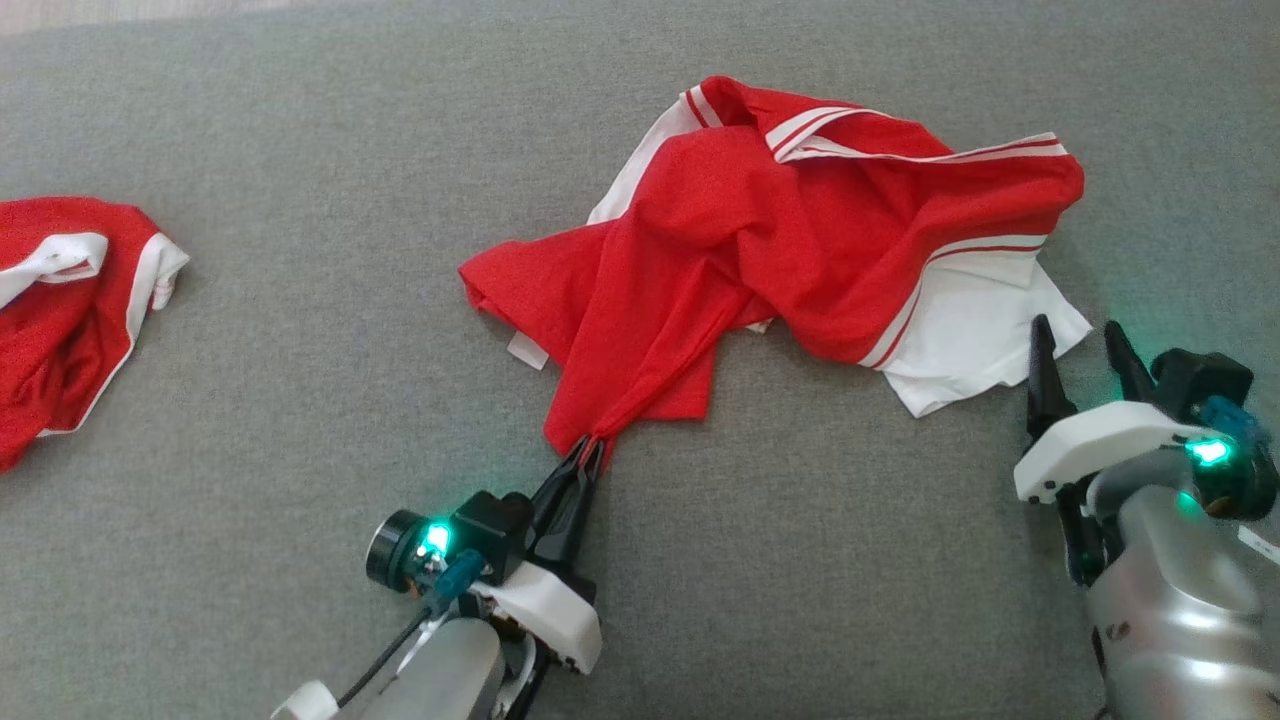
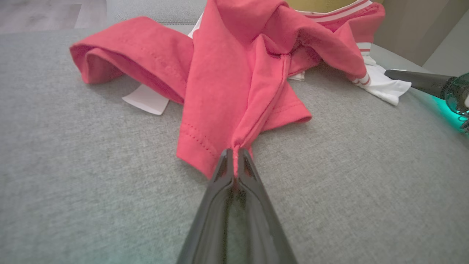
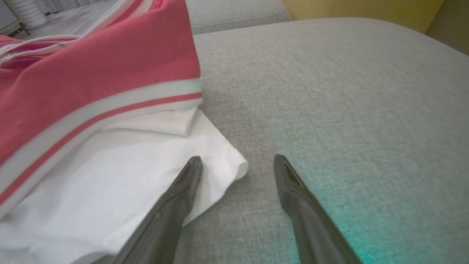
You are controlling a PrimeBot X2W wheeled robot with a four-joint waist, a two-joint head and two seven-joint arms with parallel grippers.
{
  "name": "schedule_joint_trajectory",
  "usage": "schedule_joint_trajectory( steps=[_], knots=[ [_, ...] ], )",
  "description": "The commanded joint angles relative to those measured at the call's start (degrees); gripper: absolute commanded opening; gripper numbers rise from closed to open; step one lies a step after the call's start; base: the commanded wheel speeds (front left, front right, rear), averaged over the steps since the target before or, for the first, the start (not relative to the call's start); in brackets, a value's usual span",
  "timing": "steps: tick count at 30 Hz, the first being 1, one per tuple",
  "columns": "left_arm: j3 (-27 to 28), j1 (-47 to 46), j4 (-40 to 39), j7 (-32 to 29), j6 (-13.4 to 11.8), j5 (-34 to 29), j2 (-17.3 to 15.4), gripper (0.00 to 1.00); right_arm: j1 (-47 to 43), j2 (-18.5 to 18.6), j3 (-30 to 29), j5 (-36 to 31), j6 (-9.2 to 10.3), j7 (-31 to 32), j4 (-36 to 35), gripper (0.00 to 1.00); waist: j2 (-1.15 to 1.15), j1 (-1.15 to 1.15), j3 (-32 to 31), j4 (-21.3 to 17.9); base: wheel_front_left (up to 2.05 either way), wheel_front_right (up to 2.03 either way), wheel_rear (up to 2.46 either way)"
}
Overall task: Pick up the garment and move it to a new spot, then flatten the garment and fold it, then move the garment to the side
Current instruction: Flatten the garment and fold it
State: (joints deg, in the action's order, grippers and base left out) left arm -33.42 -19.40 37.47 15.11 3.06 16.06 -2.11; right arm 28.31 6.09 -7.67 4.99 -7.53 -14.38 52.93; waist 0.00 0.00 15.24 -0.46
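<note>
Now I am at the first step, the pickup. My left tool (image 1: 590,448) is pinched fully together on a gathered red hem corner of the garment (image 1: 800,220), which lies crumpled in the middle of the grey cushion (image 1: 300,450). My right tool (image 1: 1076,330) stands wide apart and holds nothing, one finger over the corner of the white panel, the other over bare cushion. Next, I judge, the right must close on that white edge so both lift together; one corner alone would drag the heap into a rope. I count two red-and-white garments, the second garment (image 1: 60,300) well apart at the left edge, one white label (image 1: 527,350), and two tools.
</note>
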Motion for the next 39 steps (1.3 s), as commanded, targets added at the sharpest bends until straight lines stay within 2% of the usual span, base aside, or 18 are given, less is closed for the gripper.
schedule_joint_trajectory(
  steps=[1, 2, 3, 6, 9, 14, 17, 22, 27, 32, 36, 39],
  knots=[
    [2.0, 0.2, -1.4, -0.1, 0.2, -0.5, -0.8, 0.00, 0.9, -0.2, 1.3, -0.4, 0.04, -0.4, 0.4, 0.93, 0.00, 0.00, -0.1, 0.1, 0.00, 0.00, 0.00],
    [2.2, 0.2, -1.4, -0.1, 0.3, -0.6, -0.8, 0.00, 1.1, -0.3, 1.4, -0.6, 0.04, -0.3, 1.3, 0.20, 0.00, 0.00, -0.2, 0.1, 0.00, 0.00, 0.00],
    [2.5, 0.3, -1.4, -0.1, 0.3, -0.8, -0.8, 0.00, 1.2, -0.3, 1.6, -0.7, 0.04, -0.3, 1.9, 0.00, 0.00, 0.00, -0.2, 0.2, 0.00, 0.00, 0.00],
    [3.8, 0.5, -2.2, -0.1, 0.2, -1.6, -0.8, 0.00, 1.5, -0.5, 2.4, 0.2, 0.04, -0.4, 3.2, 0.00, 0.00, 0.00, -0.6, 0.3, 0.00, 0.00, 0.00],
    [5.7, 0.7, -4.2, -0.1, -0.1, -3.1, -0.8, 0.00, 1.6, -0.6, 3.3, 2.2, 0.04, -0.6, 1.4, 0.00, 0.00, 0.00, -1.7, 0.4, 0.00, 0.00, 0.00],
    [11.9, -0.8, -10.9, -0.1, 0.1, -5.1, -2.1, 0.00, 0.8, -0.5, 5.7, 10.5, 0.04, -0.6, -12.2, 0.00, 0.00, 0.00, -4.9, 0.6, 0.00, 0.00, 0.00],
    [15.9, -3.4, -16.0, -0.1, 0.8, -6.6, -4.7, 0.00, 0.9, 0.6, 8.0, 17.7, 0.04, -0.6, -19.8, 0.00, 0.00, 0.00, -7.6, 0.8, 0.00, 0.00, 0.00],
    [21.4, -10.3, -23.3, -0.1, 2.3, -8.9, -10.5, 0.00, 3.7, 4.3, 12.0, 31.4, 0.04, 0.5, -28.7, 0.00, 0.00, 0.00, -12.2, 0.8, 0.00, 0.00, 0.00],
    [24.2, -16.2, -27.0, -0.1, 3.3, -9.4, -14.7, 0.00, 7.6, 7.3, 11.2, 38.3, 0.04, 2.7, -35.3, 0.00, 0.00, 0.00, -14.9, 0.6, 0.00, 0.00, 0.00],
    [24.1, -23.3, -28.4, -0.2, 4.0, -9.7, -19.5, 0.00, 13.8, 9.6, 8.3, 40.6, 0.04, 6.8, -41.6, 0.00, 0.00, 0.00, -15.7, 0.8, 0.00, 0.00, 0.00],
    [22.9, -29.3, -27.6, -2.8, 4.2, -8.8, -21.9, 0.00, 19.3, 10.5, 6.0, 38.0, 0.04, 10.2, -43.5, 0.00, 0.00, 0.00, -14.2, 1.2, 0.00, 0.00, 0.00],
    [21.3, -32.8, -26.2, -5.3, 4.3, -7.9, -22.7, 0.00, 23.6, 10.2, 5.0, 35.1, 0.04, 12.2, -41.9, 0.00, 0.00, 0.00, -11.7, 1.3, 0.00, 0.00, 0.00]
  ],
)
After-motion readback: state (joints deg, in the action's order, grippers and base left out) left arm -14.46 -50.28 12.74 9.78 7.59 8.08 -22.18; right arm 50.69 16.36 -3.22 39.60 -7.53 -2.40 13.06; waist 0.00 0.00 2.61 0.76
